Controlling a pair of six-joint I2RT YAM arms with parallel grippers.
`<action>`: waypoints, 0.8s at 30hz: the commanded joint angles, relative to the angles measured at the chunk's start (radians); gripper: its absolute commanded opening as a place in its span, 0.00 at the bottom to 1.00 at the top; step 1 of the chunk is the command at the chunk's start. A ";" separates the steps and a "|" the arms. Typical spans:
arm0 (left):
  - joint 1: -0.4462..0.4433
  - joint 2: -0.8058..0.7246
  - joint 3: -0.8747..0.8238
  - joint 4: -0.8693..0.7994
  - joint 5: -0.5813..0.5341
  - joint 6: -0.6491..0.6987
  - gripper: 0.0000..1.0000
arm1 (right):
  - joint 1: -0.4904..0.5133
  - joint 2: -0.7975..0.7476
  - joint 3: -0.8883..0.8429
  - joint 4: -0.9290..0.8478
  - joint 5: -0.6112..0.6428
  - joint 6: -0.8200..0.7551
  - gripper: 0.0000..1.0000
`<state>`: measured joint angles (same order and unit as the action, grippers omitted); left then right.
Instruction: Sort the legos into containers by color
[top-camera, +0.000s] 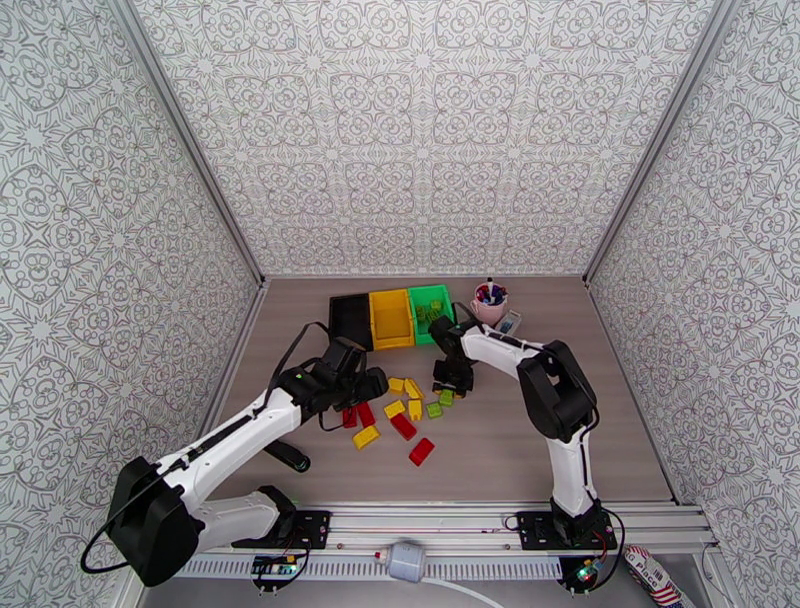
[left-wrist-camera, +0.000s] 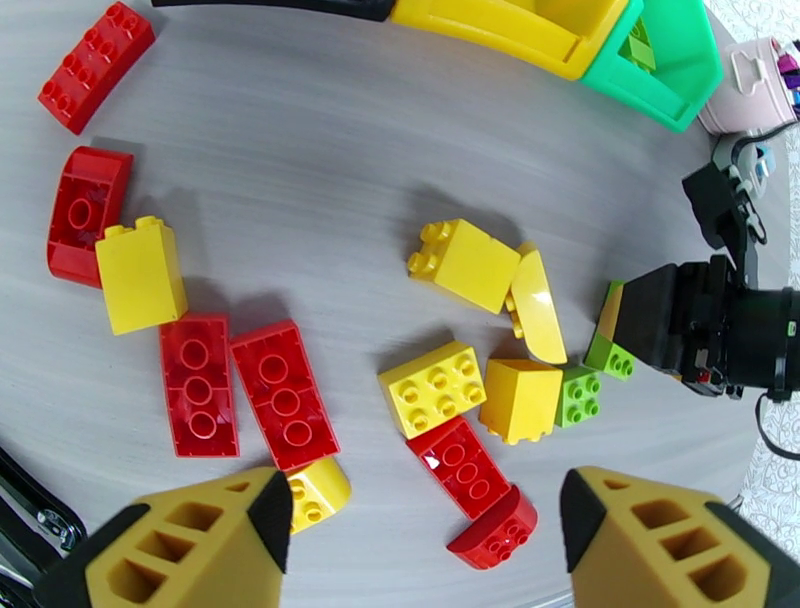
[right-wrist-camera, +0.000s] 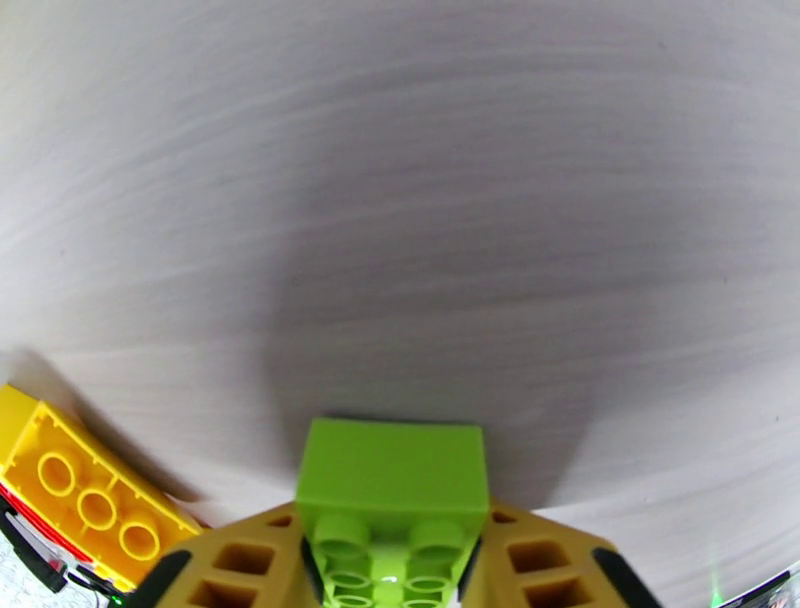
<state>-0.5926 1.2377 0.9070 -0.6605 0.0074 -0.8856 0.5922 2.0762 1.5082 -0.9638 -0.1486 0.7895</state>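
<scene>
Glossy plastic legos (left-wrist-camera: 433, 386) in red, yellow and lime lie scattered on the pale, wood-grained bench (top-camera: 540, 440). Some sit studs up, some show hollow undersides, and a few have curved tops. At the far side three smooth rectangular bins stand touching in a row: a black bin (top-camera: 350, 320), a yellow bin (top-camera: 390, 318) and a green bin (top-camera: 430, 308). The green one holds lime pieces too small to count. The right claw (right-wrist-camera: 390, 565) is clamped on a lime brick (right-wrist-camera: 390, 480), whose near studs are cut off by the frame edge. Whether the brick touches the bench is unclear. The left claw (left-wrist-camera: 425, 530) hangs spread wide above the red bricks, gripping nothing, with its forearm reaching low across the bench.
</scene>
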 joint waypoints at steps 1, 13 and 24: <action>0.002 0.017 0.021 0.016 0.036 0.018 0.84 | 0.012 0.007 -0.005 -0.013 0.028 -0.016 0.30; -0.006 0.164 0.155 0.074 0.153 0.099 0.99 | -0.082 -0.112 0.035 -0.018 -0.004 -0.045 0.20; -0.028 0.433 0.422 0.115 0.320 0.185 0.97 | -0.209 -0.028 0.339 -0.055 -0.130 -0.015 0.19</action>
<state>-0.6197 1.6379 1.2640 -0.5667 0.2695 -0.7433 0.4072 2.0045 1.7523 -0.9962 -0.2260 0.7616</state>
